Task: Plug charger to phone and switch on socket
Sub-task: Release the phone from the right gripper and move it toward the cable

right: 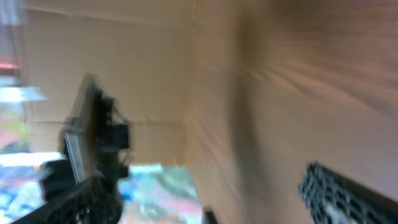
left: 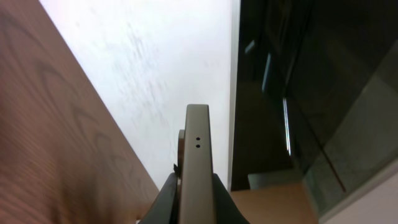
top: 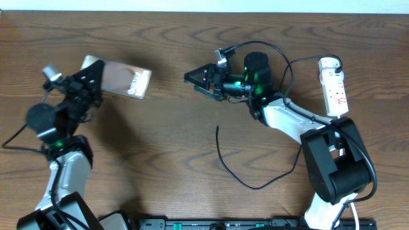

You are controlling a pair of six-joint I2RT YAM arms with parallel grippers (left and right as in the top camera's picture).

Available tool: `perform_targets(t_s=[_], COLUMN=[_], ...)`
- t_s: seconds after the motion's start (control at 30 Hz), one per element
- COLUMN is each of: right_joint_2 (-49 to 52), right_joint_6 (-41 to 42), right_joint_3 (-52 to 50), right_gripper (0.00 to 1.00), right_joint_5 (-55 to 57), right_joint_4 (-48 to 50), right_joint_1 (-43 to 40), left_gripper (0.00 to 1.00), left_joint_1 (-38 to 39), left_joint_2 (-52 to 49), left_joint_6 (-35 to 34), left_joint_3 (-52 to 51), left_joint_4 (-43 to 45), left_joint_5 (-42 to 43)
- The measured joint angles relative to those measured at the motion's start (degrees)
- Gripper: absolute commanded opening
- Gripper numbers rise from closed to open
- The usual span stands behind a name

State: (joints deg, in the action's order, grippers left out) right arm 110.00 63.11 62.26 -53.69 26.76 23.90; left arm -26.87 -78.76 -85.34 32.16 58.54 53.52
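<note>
Phone: appears lifted off the table, pinched at one end between the fingers of the left gripper. Rigid, smooth slab, probably slippery; best clamped across its narrow edges.
Charger: loose on the table, plug tip free. Light, limp cable; best taken just behind the stiff tip.
Right gripper: fingers appear spread and empty, though the wrist view is blurred.
Socket: far right, untouched.
</note>
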Motion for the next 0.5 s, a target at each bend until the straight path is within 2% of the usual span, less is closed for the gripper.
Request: perform_targets(t_s=[0.1,0.17,0.27,0.37,0.5], right_joint_2=[0.0,0.02,0.0,-0.02,-0.02], right_joint_6=[-7.02,-12.76,-20.44,-23.56,-23.04], right_joint_3=[3.32,7.08,13.42,16.39,16.81], right_gripper=[0.99,0.99,0.99,0.97,0.82], right_joint_5=[1.36,4.26,15.39,26.47,38.03], right_joint_4=[-16.74,-31.21,-51.63,-59.47,-65.88], right_joint_1=[-0.2,0.44,2.82,6.71,12.48], left_gripper=[0.07,0.07,0.07,0.07,0.07], left_joint_1=[-3.52,-4.98,-5.77,-5.86,-5.88], left_joint_2=[0.0,0.0,0.0,0.0,0.0], left_joint_6=[-0.55,-0.68,-1.05,-1.27,-1.38], left_joint_3=[0.0,0.0,0.0,0.0,0.0], left_joint_4=[0.0,0.02,0.02,0.02,0.0], left_joint_5=[2.38,3.89,5.77,7.06,7.93])
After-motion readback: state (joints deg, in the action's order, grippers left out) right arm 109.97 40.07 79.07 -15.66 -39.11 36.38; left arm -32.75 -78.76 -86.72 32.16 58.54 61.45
